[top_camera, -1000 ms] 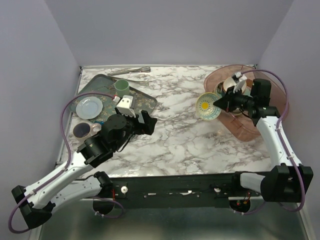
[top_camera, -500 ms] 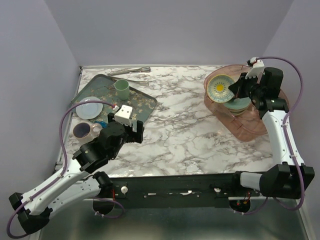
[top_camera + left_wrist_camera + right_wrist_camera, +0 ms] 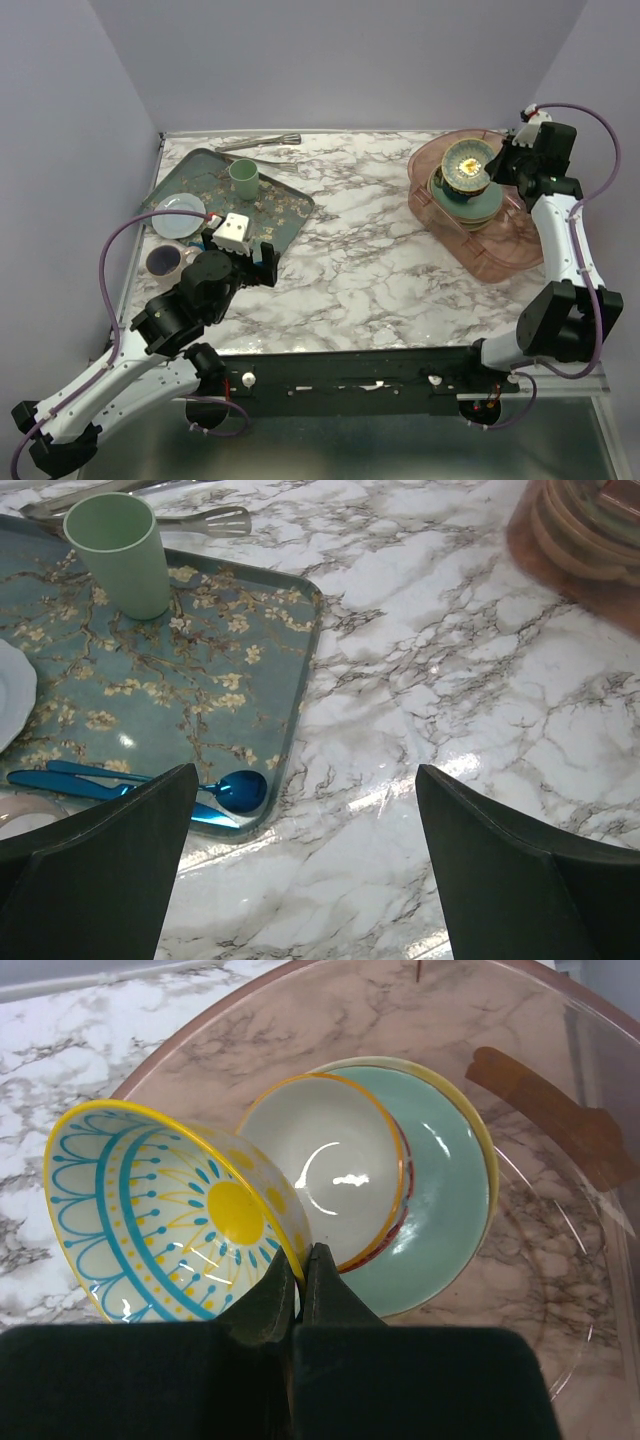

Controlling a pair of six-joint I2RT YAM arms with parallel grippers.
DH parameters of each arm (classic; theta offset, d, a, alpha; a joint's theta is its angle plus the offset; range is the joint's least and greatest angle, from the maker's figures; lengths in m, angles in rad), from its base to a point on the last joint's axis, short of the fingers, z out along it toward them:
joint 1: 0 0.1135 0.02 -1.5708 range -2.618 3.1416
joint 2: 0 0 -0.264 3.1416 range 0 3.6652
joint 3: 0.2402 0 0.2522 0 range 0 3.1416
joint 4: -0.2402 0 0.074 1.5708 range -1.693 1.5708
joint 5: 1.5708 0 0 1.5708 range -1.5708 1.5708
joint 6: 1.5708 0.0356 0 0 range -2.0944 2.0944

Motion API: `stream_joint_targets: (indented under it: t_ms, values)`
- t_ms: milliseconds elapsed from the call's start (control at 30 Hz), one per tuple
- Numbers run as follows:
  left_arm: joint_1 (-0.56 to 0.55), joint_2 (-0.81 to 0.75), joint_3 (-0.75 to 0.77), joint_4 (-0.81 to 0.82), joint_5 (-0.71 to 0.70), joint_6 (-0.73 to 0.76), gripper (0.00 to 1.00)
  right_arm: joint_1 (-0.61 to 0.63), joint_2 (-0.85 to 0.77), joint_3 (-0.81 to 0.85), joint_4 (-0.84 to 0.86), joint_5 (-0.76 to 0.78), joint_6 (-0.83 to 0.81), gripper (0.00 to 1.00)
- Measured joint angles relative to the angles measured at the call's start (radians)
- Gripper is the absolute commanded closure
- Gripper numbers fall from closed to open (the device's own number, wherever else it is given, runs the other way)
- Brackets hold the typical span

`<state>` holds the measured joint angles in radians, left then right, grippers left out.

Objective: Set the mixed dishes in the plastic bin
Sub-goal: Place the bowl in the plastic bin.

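My right gripper (image 3: 303, 1255) is shut on the rim of the blue-yellow patterned bowl (image 3: 180, 1230), which hangs tilted inside the plastic bin (image 3: 560, 1090). Below it lies a stack of dishes. A cream bowl with an orange rim (image 3: 330, 1175) sits on a mint green plate (image 3: 440, 1220), with a yellow-edged plate under that. From above, the held bowl (image 3: 468, 165) is over the stack in the bin (image 3: 500, 255), with the right gripper (image 3: 496, 170) beside it. My left gripper (image 3: 305, 820) is open over bare marble by the tray's corner, and nothing is between its fingers (image 3: 100, 865).
A dark-green floral tray (image 3: 150, 690) at the left carries a green cup (image 3: 118, 552), a blue spoon (image 3: 235, 790) and a pale plate (image 3: 178, 216). Metal tongs (image 3: 260, 143) lie behind it. A light mug with a dark inside sits at the table's left edge.
My right gripper has carried the patterned bowl from the bin's left edge to above the stack inside. The left arm has drawn back toward the tray's near corner.
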<state>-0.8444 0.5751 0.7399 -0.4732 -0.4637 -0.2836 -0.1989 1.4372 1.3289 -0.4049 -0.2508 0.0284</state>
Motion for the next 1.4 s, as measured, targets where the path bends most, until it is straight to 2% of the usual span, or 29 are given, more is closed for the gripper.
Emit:
stream_joint_targets:
  t_ms: [333, 867, 1400]
  values:
    - [0.013, 0.0, -0.002, 0.0, 0.0, 0.0, 0.01, -0.043, 0.102, 0.062, 0.0, 0.005, 0.005, 0.98]
    - [0.029, 0.0, -0.002, 0.0, 0.001, 0.0, 0.01, -0.045, 0.194, 0.125, -0.002, 0.005, -0.002, 0.87]
    - [0.034, 0.0, -0.002, 0.0, 0.001, 0.0, 0.01, -0.045, 0.218, 0.127, -0.009, 0.003, -0.016, 0.76]
